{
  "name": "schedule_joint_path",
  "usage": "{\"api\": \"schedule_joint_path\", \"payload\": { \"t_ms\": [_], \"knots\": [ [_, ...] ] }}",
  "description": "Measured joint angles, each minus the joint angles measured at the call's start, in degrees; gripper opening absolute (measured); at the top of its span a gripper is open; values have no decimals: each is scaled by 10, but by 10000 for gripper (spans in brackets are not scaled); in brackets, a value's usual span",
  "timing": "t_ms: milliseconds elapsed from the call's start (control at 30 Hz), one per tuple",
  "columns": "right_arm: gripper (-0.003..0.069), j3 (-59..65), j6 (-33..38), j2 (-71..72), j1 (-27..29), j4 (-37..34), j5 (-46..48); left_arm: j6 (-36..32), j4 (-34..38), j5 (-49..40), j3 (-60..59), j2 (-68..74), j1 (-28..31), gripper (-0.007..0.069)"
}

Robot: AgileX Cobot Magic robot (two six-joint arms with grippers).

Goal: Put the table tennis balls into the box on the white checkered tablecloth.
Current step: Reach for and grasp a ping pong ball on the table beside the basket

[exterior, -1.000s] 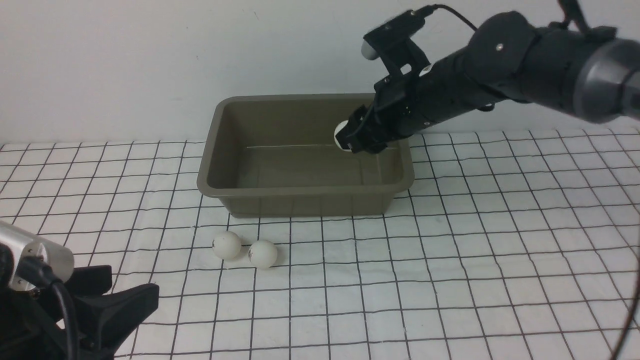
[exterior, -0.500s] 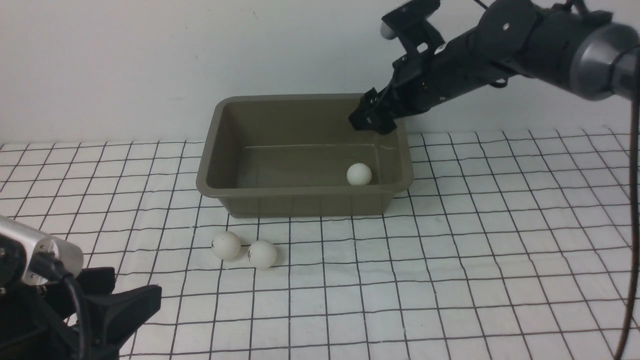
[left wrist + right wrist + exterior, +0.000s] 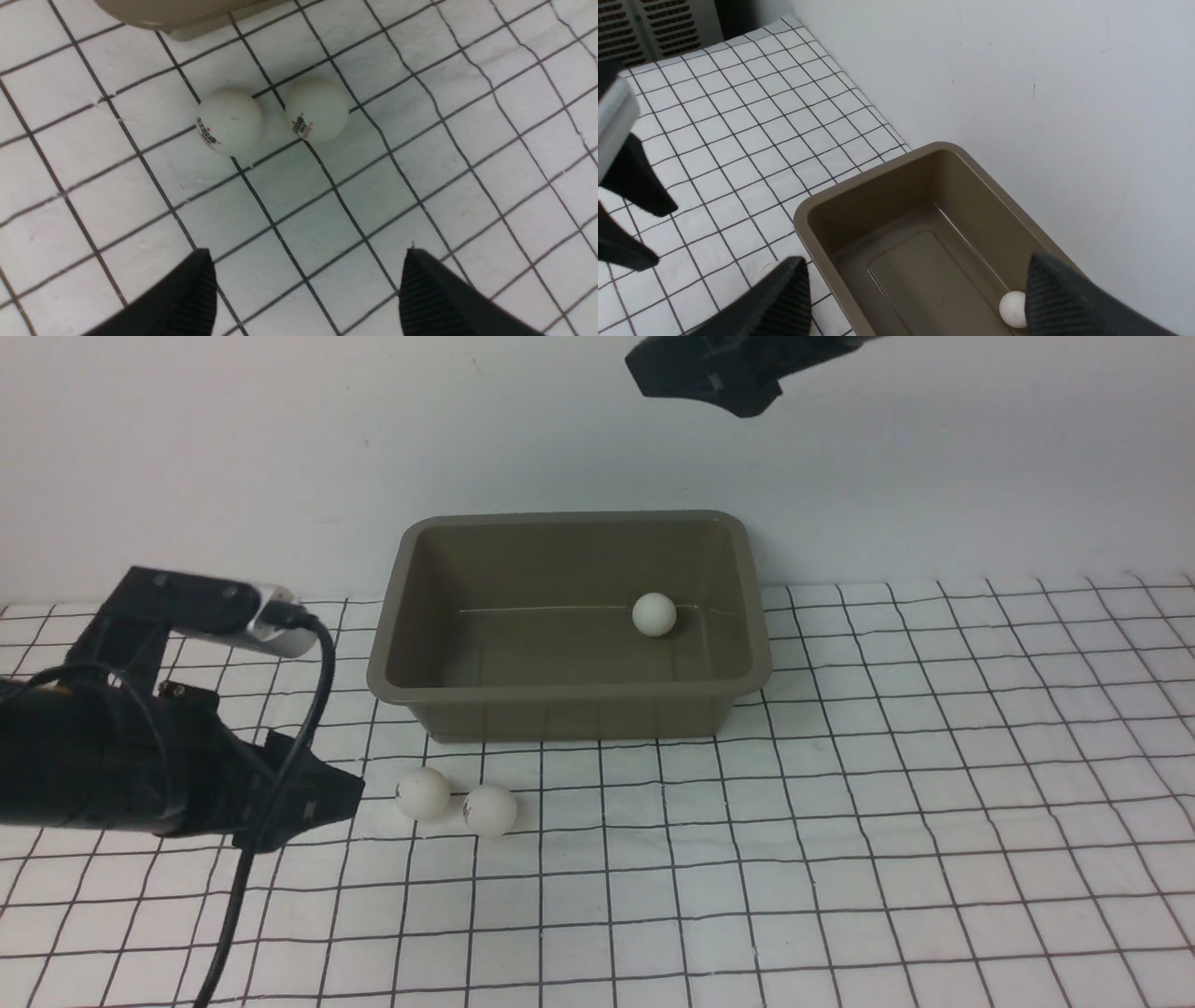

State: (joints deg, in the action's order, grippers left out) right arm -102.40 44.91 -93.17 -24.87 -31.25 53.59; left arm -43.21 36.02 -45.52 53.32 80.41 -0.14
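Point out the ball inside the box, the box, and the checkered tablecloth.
ball inside the box (image 3: 653, 614), front view, centre of the ball.
box (image 3: 569, 714), front view, its near outer wall.
checkered tablecloth (image 3: 887, 821), front view, bare cloth right of the box.

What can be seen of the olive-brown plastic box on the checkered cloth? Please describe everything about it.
The shallow rectangular olive-brown plastic box has rounded corners, a flared rim, smooth matte inner walls and a plain front side. It stands upright and open on the white checkered tablecloth, near the pale wall. One small white table tennis ball rests on its floor, toward the far right. Nothing else touches it.
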Motion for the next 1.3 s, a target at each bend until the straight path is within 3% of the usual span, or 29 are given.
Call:
{"api": "schedule_joint_path", "payload": {
  "t_ms": [167, 300, 800, 900, 1300],
  "knots": [
    [558, 0, -2, 9, 0, 2, 14, -13, -6, 44, 24, 49, 0, 482],
    [558, 0, -2, 20, 0, 2, 16, -70, 43, 85, 24, 79, 0, 482],
    [558, 0, -2, 52, 0, 13, 21, -607, 557, 200, -73, 146, 0, 482],
    [558, 0, -2, 54, 0, 13, 21, -672, 604, 195, -74, 179, 0, 482],
    [558, 0, -2, 55, 0, 13, 21, -718, 619, 157, -74, 277, 0, 482]
  ]
}}
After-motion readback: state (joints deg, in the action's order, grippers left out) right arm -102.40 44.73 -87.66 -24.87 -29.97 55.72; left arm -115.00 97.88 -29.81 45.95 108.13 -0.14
